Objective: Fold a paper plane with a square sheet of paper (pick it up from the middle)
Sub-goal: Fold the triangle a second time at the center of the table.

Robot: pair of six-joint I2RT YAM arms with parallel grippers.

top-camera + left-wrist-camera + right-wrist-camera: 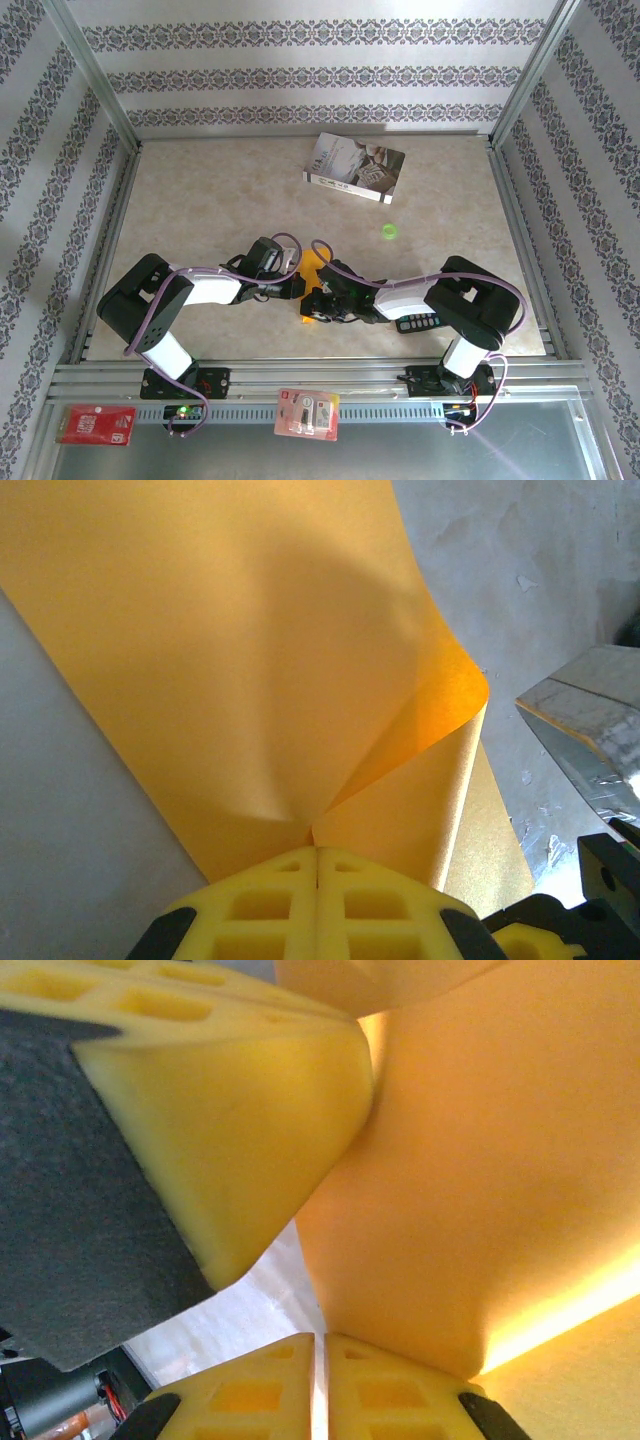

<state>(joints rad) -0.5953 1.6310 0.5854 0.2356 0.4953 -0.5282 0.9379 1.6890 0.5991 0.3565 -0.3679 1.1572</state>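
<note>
Paper: we see the square sheet of paper (230, 660) curled up between both grippers, just 6 o'clock of table centre | Left gripper (317, 865): fingers together, pinching its fold | Right gripper (322, 1352): closing on the same sheet | Top view adds: book (355, 167) at 12 o'clock, calculator (415, 323) at 4 o'clock

both arms bent with elbows out wide, forearms reaching inward, wrists meeting low in the middle, left gripper (317, 852) pinched tight on the square sheet of paper (250, 660), right gripper (322, 1338) closing on it too, close against the left one
</note>
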